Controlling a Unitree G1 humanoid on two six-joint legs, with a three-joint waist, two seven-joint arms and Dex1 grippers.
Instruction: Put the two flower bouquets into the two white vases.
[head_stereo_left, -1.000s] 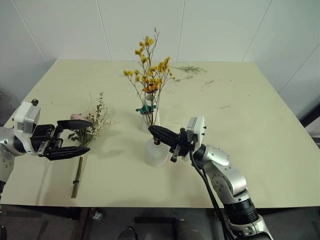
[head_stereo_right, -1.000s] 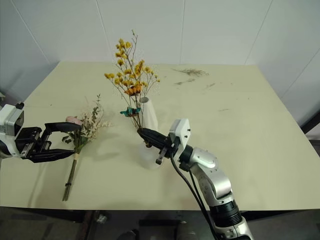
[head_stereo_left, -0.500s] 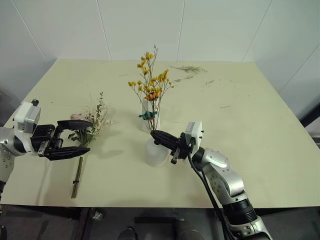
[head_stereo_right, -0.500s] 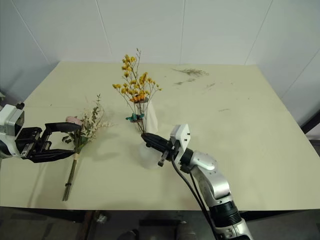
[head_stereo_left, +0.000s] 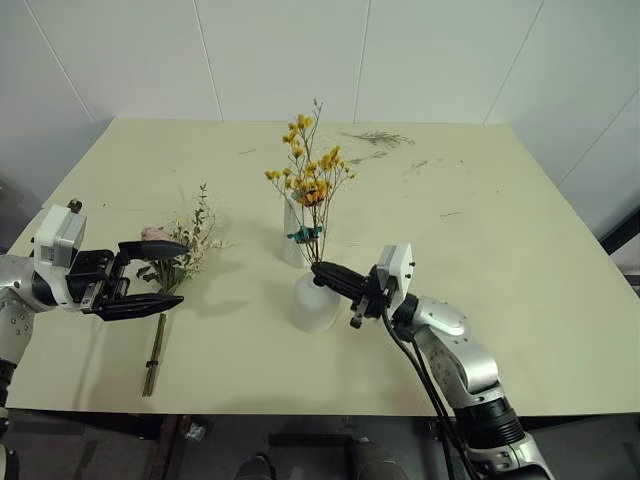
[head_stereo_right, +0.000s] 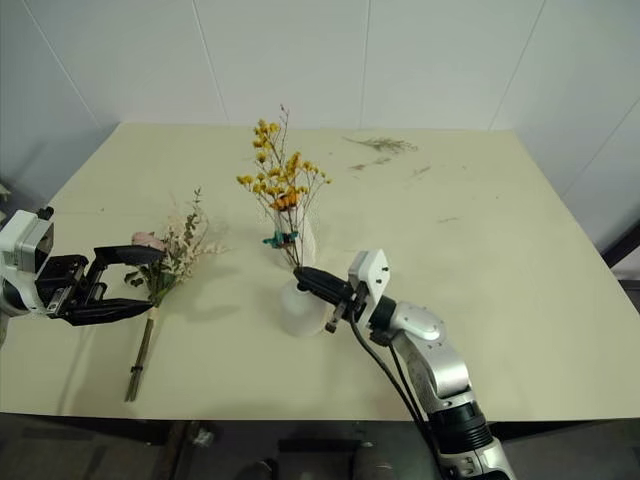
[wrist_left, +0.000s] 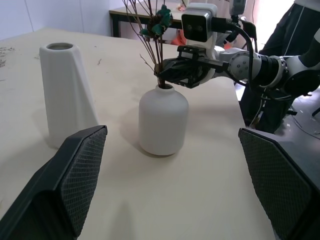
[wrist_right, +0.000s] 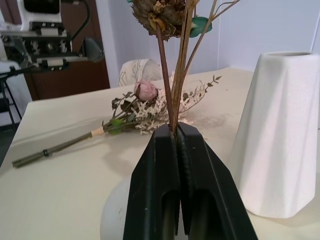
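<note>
Pale table spreads below us in the head view: our right gripper pinches the yellow bouquet stems at the short vase, with the tall vase just beyond. Far left lies the rose bouquet, beside our left gripper, spread wide and empty. Our left wrist view shows both vases side by side. Our right wrist view shows the black fingers clamped on the stems.

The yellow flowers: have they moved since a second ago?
Yes. The yellow bouquet has sunk against the tall white vase behind it, its stems now in the short round vase, pinched by the right gripper.
</note>
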